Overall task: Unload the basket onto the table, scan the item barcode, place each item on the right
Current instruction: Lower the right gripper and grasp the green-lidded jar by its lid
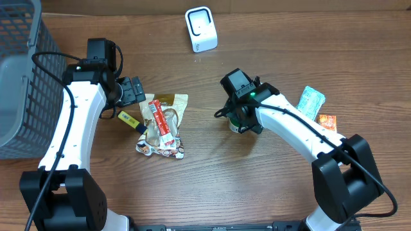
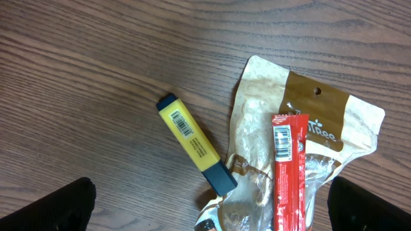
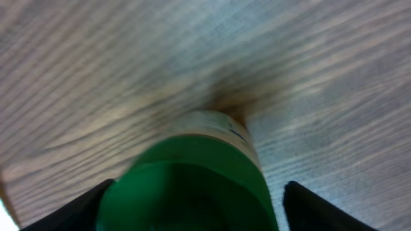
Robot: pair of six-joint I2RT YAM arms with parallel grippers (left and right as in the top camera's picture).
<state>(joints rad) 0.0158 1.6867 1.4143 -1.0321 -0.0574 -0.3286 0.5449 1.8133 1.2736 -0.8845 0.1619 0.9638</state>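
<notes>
A small container with a green cap [image 3: 192, 186] stands on the wood table, seen blurred and very close in the right wrist view. My right gripper [image 3: 196, 215] is lowered around it, open, with a clear gap at the right finger [image 3: 321, 208]. From overhead the container [image 1: 236, 125] peeks out under that gripper [image 1: 243, 115]. My left gripper [image 1: 133, 90] hangs open over a pile: a yellow highlighter [image 2: 192, 142] with its barcode facing up, a red bar [image 2: 287, 173] and a brown pouch [image 2: 327, 119]. Nothing is between its fingers [image 2: 61, 205].
A white scanner [image 1: 201, 29] stands at the back centre. A grey basket [image 1: 19, 83] fills the left edge. A teal packet [image 1: 311, 101] and an orange packet [image 1: 327, 122] lie right of my right arm. A shiny patterned wrapper [image 1: 160, 149] lies under the pile.
</notes>
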